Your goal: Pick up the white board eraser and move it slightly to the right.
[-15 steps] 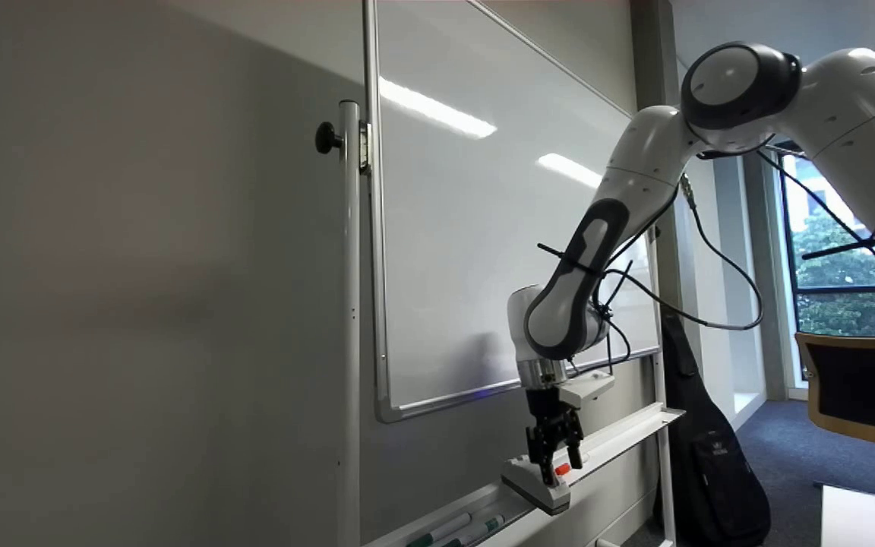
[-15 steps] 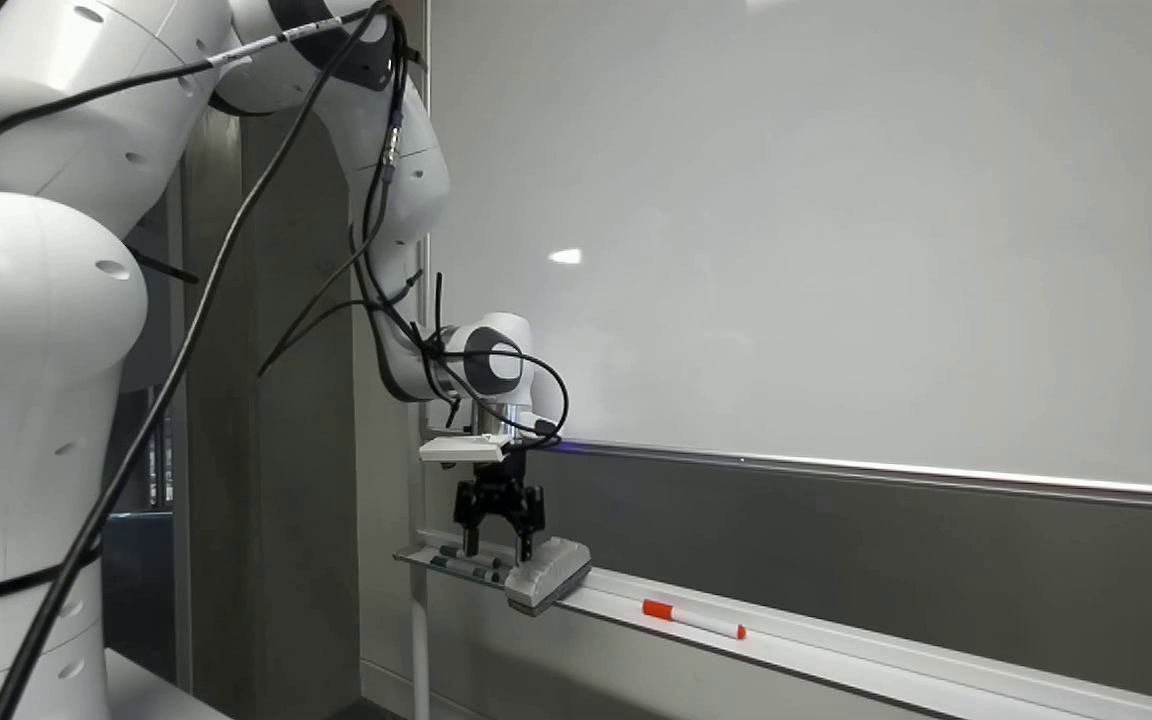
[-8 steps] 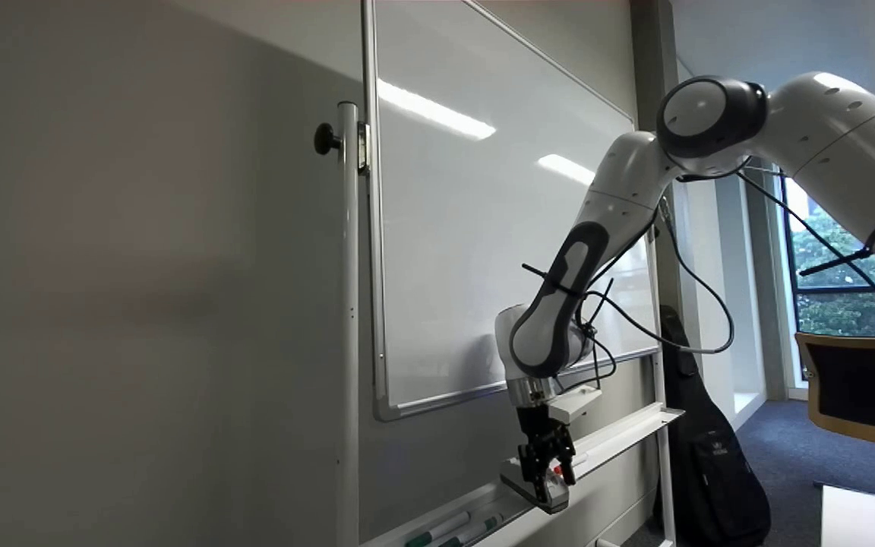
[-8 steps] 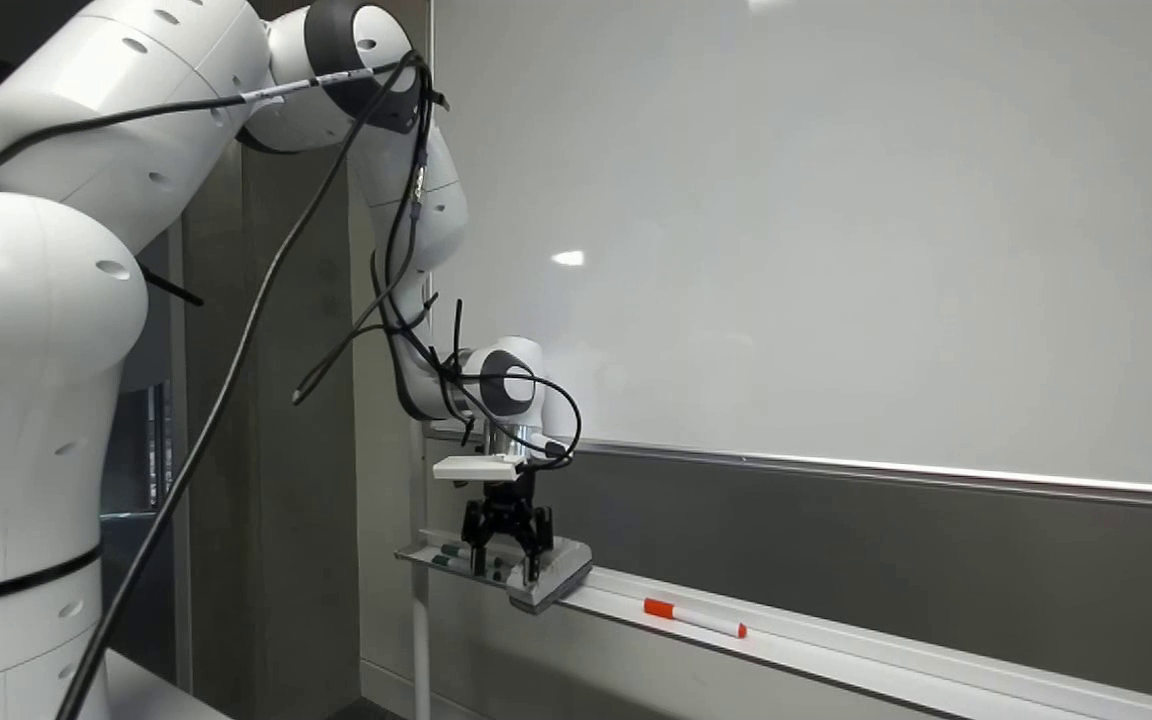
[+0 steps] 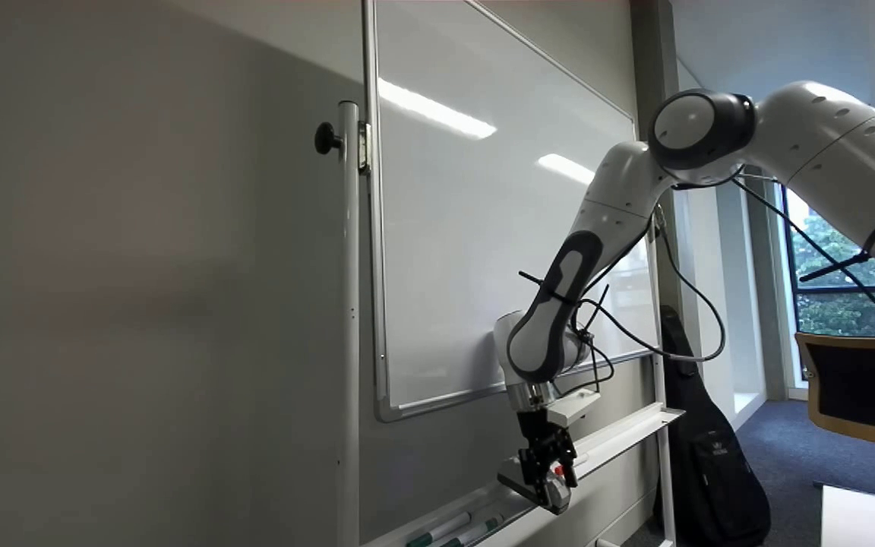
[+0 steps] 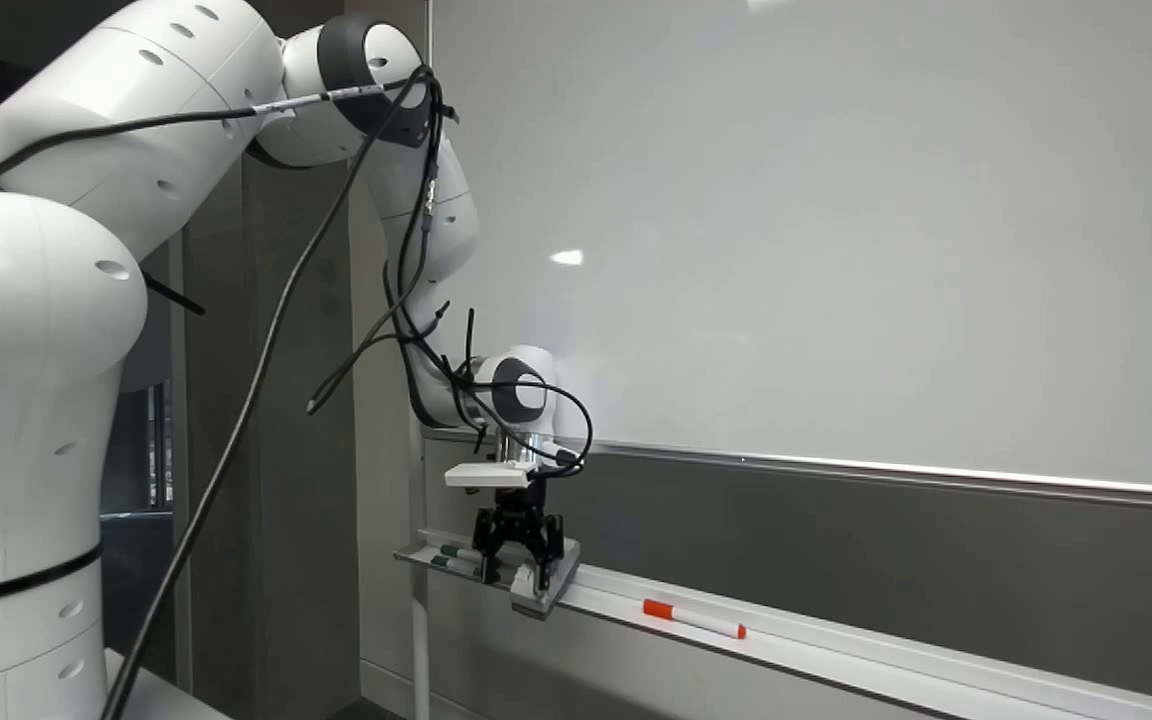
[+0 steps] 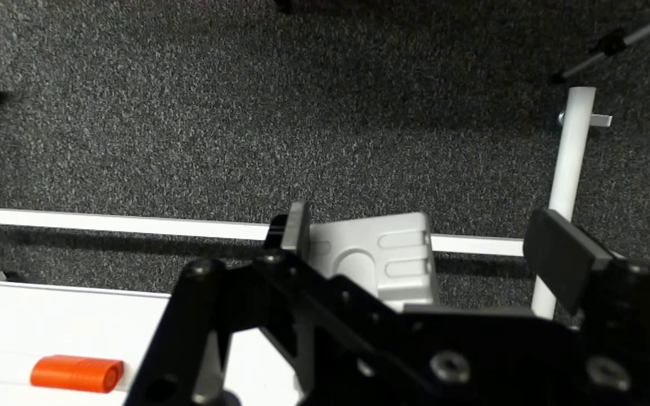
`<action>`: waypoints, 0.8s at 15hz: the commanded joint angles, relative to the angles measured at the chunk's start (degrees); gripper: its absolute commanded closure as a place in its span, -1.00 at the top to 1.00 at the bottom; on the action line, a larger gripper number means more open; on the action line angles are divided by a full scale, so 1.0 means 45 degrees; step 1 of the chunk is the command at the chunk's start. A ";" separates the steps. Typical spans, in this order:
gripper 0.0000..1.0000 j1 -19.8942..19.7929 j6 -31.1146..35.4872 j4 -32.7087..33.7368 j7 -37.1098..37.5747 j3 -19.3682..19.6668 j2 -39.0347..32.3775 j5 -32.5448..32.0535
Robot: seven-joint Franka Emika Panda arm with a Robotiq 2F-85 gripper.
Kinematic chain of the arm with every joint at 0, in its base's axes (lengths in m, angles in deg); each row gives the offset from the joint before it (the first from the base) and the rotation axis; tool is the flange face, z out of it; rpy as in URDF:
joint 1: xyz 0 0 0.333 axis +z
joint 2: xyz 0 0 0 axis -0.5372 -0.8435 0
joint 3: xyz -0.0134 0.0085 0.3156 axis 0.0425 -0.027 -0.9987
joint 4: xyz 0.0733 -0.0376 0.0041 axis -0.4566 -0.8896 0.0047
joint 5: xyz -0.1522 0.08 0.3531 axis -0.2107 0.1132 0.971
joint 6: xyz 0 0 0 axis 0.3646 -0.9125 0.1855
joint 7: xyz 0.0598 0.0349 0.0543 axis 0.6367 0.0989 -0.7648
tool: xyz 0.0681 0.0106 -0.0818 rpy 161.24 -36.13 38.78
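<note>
The white board eraser is a pale grey-white oblong block. It lies across the marker tray and juts over its front edge, in both exterior views (image 5: 515, 479) (image 6: 562, 574). In the wrist view the eraser (image 7: 378, 251) lies between my open fingers, close to the left one, with a wide gap to the right one. My gripper (image 7: 430, 245) points down at it, also in both exterior views (image 5: 557, 490) (image 6: 516, 580). One finger overlaps the eraser; I cannot tell whether it touches. Part of the eraser is hidden behind the fingers.
The tray (image 6: 816, 655) runs below the whiteboard (image 6: 836, 250). A red-capped pen (image 6: 694, 619) lies on it; its cap (image 7: 77, 373) shows in the wrist view. Green-ended pens (image 5: 441, 529) lie at the other side of the eraser. An upright post (image 5: 349, 319) stands at the tray's end.
My gripper has come down to the eraser and shifted slightly sideways along the tray. The eraser has turned slightly in the last half second. The fingers stay open.
</note>
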 commanded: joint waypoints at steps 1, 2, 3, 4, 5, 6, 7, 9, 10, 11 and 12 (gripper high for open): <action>1.00 -0.0187 -0.0061 0.0323 -0.0469 -0.0006 -0.0021 0.0286; 1.00 -0.0211 -0.0080 0.0326 -0.0488 -0.0013 -0.0014 0.0303; 1.00 -0.0220 -0.0081 0.0322 -0.0489 -0.0013 -0.0004 0.0310; 1.00 0.0060 -0.0034 0.0044 -0.0077 0.0107 -0.0033 0.0121; 1.00 0.0056 -0.0034 0.0047 -0.0078 0.0108 -0.0033 0.0124; 1.00 0.0054 -0.0034 0.0048 -0.0079 0.0108 -0.0033 0.0126; 1.00 0.0054 -0.0034 0.0048 -0.0080 0.0108 -0.0034 0.0126; 1.00 0.0052 -0.0034 0.0048 -0.0080 0.0108 -0.0034 0.0128; 1.00 0.0052 -0.0034 0.0048 -0.0080 0.0108 -0.0034 0.0128; 1.00 0.0060 -0.0106 -0.0004 -0.0102 0.0092 0.0048 0.0125; 1.00 0.0076 -0.0118 -0.0050 -0.0054 0.0086 0.0101 0.0154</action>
